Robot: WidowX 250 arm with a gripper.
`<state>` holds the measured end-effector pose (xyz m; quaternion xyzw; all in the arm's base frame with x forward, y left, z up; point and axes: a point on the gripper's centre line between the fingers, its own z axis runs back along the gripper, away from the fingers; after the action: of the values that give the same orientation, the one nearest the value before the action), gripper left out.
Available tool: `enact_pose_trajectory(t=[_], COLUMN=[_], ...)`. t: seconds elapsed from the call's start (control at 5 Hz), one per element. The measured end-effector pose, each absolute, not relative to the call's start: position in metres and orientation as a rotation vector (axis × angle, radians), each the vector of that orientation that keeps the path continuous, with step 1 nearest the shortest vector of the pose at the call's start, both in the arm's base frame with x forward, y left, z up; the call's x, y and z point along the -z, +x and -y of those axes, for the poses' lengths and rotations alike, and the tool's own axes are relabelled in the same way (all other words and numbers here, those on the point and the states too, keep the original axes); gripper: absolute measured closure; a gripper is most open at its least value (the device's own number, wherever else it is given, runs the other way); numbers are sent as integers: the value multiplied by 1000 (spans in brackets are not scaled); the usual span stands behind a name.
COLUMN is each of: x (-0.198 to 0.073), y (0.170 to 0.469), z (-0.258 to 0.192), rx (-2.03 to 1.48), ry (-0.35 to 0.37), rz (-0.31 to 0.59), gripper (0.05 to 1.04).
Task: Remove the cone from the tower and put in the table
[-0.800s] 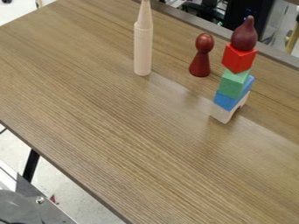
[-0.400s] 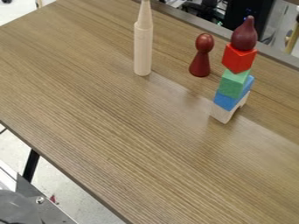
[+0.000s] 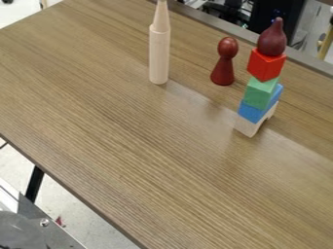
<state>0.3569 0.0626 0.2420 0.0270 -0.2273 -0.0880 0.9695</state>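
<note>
Spanning most of the view: one wood-grain table, its layout unchanged across the earlier frames; nothing lifted or shifted, so the removal appears not to have begun.

Item: one block tower, upright towards the right, all tiers in place. From the base: pale arched block, blue block, green block, red cube, dark red teardrop piece.

Item: one pale wooden cylinder, upright, well apart to the left.

Item: one dark red pawn-shaped figure, standing on the table between the two.

Item: one pale cone, point up, atop the cylinder. Probably the cone meant, though the teardrop piece is a rival reading; either must still come down to the table.

Gripper: open, closed or laden, cannot tell; its position relative to the cone likewise undetermined.
</note>
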Motion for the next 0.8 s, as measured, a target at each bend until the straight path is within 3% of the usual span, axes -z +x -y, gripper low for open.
enact_pose_trajectory(t=[0.2,0.4,0.8], x=[-246,-244,-233], y=[363,364,357], z=[-43,-33,-2], rx=[402,476,446], ry=[-81,-110,-75], rz=[429,429,428], gripper=[84,84,84])
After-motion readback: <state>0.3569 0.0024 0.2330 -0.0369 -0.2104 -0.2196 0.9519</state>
